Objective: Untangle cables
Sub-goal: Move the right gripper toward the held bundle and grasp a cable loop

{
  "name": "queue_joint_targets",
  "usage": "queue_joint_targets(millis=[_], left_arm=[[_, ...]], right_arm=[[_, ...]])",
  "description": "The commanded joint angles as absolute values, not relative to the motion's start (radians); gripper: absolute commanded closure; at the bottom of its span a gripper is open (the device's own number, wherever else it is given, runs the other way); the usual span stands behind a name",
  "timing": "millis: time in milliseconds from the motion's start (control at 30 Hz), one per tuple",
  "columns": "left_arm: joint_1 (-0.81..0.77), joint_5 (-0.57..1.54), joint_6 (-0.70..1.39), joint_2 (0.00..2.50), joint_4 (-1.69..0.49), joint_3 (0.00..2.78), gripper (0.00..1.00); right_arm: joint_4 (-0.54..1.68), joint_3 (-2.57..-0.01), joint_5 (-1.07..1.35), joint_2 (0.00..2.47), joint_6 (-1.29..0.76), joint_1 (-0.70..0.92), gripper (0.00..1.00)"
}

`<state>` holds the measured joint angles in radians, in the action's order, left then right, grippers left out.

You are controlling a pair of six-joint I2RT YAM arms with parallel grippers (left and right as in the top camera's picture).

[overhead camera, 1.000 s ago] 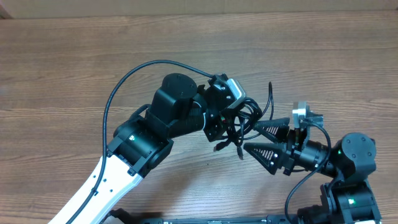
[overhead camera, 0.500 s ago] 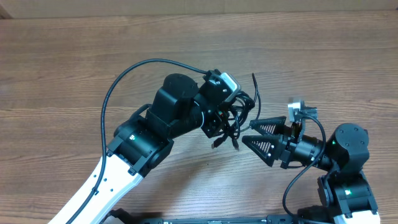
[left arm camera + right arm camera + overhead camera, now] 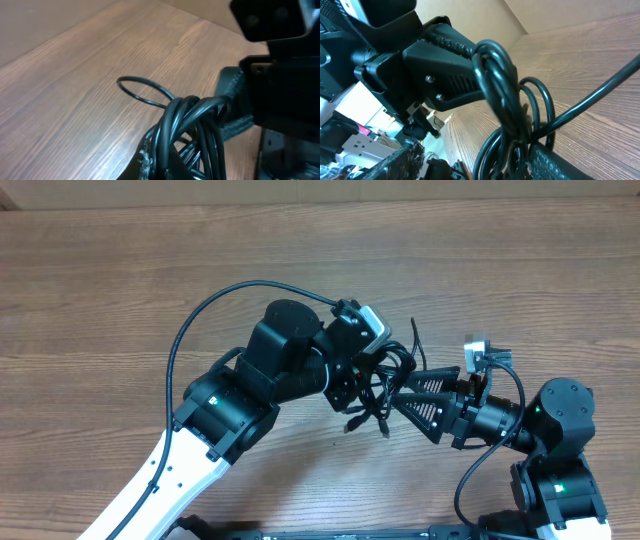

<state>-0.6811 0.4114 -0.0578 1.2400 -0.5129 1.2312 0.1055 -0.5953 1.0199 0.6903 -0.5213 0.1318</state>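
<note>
The cables [image 3: 388,378] are a bunch of thin black loops with two plug ends hanging below it. My left gripper [image 3: 368,380] is shut on the bunch and holds it above the wooden table [image 3: 120,270]. In the left wrist view the cables [image 3: 192,125] pass through my left jaws [image 3: 170,167], and one loop [image 3: 145,90] sticks out over the table. My right gripper [image 3: 402,397] is open, its two fingertips at the right side of the bunch. In the right wrist view the cables [image 3: 500,85] hang off the left gripper's finger [image 3: 445,75] and run between my right fingers [image 3: 480,160].
The left arm's own thick black wire [image 3: 200,315] arcs over the table to the left of the bunch. The right arm's base [image 3: 560,480] stands at the lower right. The table's far edge [image 3: 320,202] runs along the top.
My right gripper has barely moved, still right by the bunch and still open. The left gripper and the bunch shifted only slightly.
</note>
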Motion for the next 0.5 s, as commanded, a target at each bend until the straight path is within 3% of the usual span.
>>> queue_joint_targets(millis=[0, 133, 367, 467], left_arm=[[-0.684, 0.527, -0.045, 1.239, -0.509, 1.254, 0.96], [-0.69, 0.555, -0.045, 1.239, -0.51, 1.254, 0.96], [-0.694, 0.551, -0.045, 1.239, -0.509, 1.254, 0.96], [-0.694, 0.52, -0.045, 1.239, -0.504, 1.254, 0.96]], right_arm=[[0.103, -0.619, 1.011, 0.698, -0.528, 0.136, 0.33], [0.101, -0.619, 1.011, 0.704, -0.528, 0.136, 0.37], [0.113, -0.619, 1.011, 0.704, -0.527, 0.136, 0.64], [0.111, -0.619, 1.011, 0.704, -0.527, 0.136, 0.68]])
